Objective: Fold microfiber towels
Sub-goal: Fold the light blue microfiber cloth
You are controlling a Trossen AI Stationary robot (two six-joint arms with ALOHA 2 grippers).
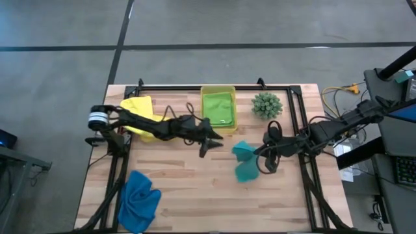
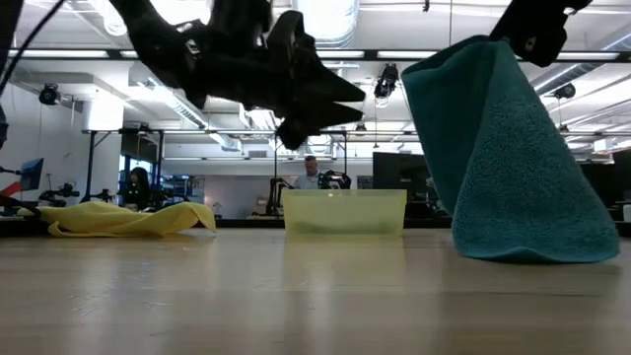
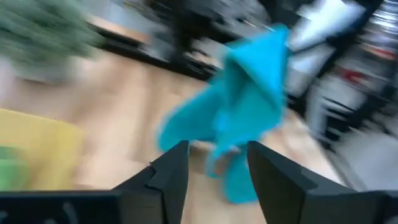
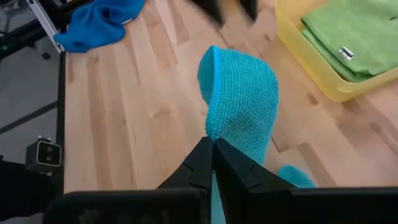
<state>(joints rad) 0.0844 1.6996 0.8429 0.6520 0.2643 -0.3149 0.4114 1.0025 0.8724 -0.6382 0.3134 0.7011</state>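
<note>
A teal towel (image 1: pixel 244 161) stands in a peak at the table's middle right, with my right gripper (image 4: pixel 213 144) shut on it. My left gripper (image 3: pixel 214 171) hovers open over the table's middle (image 1: pixel 209 138), pointing toward the teal towel (image 3: pixel 249 106) without touching it. A yellow towel (image 1: pixel 138 109) lies crumpled at the far left. A royal blue towel (image 1: pixel 140 198) is bunched at the near left. A lime green towel (image 1: pixel 218 107) lies folded inside the yellow-green bin (image 1: pixel 229 90). My right gripper pinches the teal towel's top (image 4: pixel 216 127) between its two shut fingers, coming from the table's right and slanting down. One layer or several, I cannot tell. The cloth hangs below the fingers (image 2: pixel 537 39) in a slack cone, its lower end (image 2: pixel 537 251) resting on the table.
A small spiky green plant (image 1: pixel 266 104) stands right of the bin at the far side. A black frame (image 1: pixel 296 110) runs along the table's edges. Bare wood lies between the teal and blue towels.
</note>
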